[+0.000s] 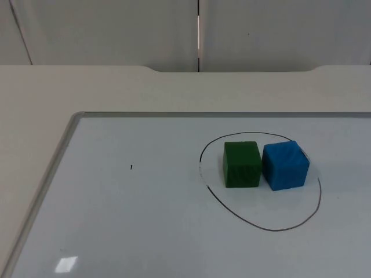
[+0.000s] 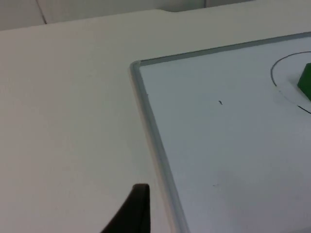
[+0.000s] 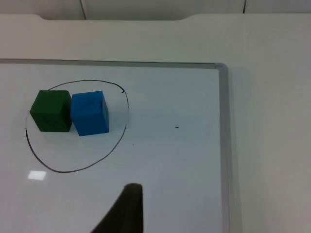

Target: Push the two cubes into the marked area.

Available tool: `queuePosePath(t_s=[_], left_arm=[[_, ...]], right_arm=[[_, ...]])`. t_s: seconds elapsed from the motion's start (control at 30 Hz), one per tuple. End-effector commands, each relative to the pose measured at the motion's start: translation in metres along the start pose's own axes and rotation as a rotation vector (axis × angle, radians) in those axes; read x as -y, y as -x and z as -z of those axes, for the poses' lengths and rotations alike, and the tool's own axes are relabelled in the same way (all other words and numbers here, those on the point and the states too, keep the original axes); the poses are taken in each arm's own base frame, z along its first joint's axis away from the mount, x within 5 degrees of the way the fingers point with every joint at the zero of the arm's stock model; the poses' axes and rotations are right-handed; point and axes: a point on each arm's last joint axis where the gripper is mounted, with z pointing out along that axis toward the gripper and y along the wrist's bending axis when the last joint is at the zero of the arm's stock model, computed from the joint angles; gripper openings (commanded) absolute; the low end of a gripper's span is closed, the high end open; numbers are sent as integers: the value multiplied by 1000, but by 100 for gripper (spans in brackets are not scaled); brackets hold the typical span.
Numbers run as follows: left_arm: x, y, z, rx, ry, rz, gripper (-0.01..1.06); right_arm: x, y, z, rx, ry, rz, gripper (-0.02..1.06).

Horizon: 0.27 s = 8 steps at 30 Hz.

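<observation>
A green cube (image 1: 242, 164) and a blue cube (image 1: 285, 165) stand side by side, touching, inside a hand-drawn black loop (image 1: 272, 229) on the whiteboard. The blue cube's far corner sits close to the line. In the right wrist view the green cube (image 3: 51, 111) and blue cube (image 3: 90, 112) are inside the loop (image 3: 63, 171). My right gripper (image 3: 126, 211) is over the board, well back from them. My left gripper (image 2: 133, 213) waits over the bare table beside the board's frame, with a sliver of the green cube (image 2: 306, 81) far off.
The whiteboard's metal frame (image 1: 58, 156) runs along the left and far sides, with its corner (image 3: 221, 67) near the left arm. A tiny black mark (image 1: 131, 167) is on the board. The grey partition wall (image 1: 116, 29) closes the table's far end.
</observation>
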Motion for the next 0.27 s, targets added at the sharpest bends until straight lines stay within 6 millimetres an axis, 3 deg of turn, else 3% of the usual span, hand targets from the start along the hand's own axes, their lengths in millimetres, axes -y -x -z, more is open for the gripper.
queuePosePath(t_s=[0.0,0.23], left_arm=[[0,-1,-1,8,44,25,105],[0,0,-1,10,127,70,105]], right_arm=[[0,0,0,6,-6,1,105],[0,0,0,6,-6,1,105]])
